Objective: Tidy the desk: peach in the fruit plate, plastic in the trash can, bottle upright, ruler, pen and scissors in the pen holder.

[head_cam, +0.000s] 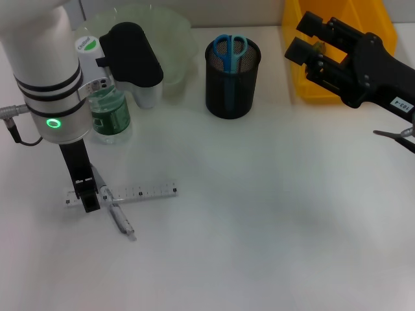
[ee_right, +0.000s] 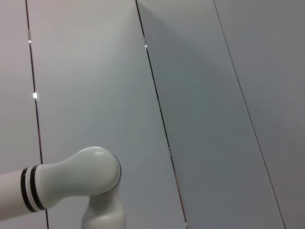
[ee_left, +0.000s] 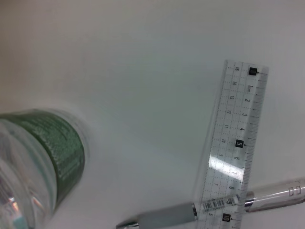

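My left gripper (head_cam: 89,197) is low over the table, right where the clear ruler (head_cam: 139,192) and the grey pen (head_cam: 120,220) cross. In the left wrist view the pen (ee_left: 171,217) lies across the ruler (ee_left: 236,143), both flat on the table. The green-labelled bottle (head_cam: 111,120) stands upright behind my left arm and also shows in the left wrist view (ee_left: 43,157). Blue scissors (head_cam: 230,48) stand in the black mesh pen holder (head_cam: 230,91). My right gripper (head_cam: 298,37) is open and raised over the yellow trash can (head_cam: 295,87). No peach or plastic shows.
The pale green fruit plate (head_cam: 172,35) sits at the back left, partly hidden by my left arm. The white table stretches bare across the front and right. The right wrist view shows only wall panels and part of a white arm.
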Tool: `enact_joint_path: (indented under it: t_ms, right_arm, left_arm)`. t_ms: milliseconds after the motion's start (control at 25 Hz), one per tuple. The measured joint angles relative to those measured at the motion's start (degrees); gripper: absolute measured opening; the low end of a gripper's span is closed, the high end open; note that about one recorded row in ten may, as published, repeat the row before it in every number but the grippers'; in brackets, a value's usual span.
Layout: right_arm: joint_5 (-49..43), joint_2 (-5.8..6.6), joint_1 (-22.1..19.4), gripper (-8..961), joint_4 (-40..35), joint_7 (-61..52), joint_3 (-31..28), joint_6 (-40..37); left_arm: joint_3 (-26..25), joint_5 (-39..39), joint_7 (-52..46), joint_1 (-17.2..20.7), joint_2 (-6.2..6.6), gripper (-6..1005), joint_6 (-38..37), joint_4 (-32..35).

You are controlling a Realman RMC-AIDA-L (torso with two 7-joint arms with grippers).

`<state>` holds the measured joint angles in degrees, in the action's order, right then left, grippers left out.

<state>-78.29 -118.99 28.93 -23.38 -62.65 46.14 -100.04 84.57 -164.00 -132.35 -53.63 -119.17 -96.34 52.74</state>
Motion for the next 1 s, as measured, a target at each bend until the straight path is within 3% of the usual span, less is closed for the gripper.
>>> enact_joint_path:
  t_ms: [1000]
  right_arm:
    - [0.8,0.08,0.6,609,0.0,0.3,-0.1,0.1]
  left_arm:
    - [0.4,-0.4,-0.1,-0.7,0.00,642,2.3,-3.4]
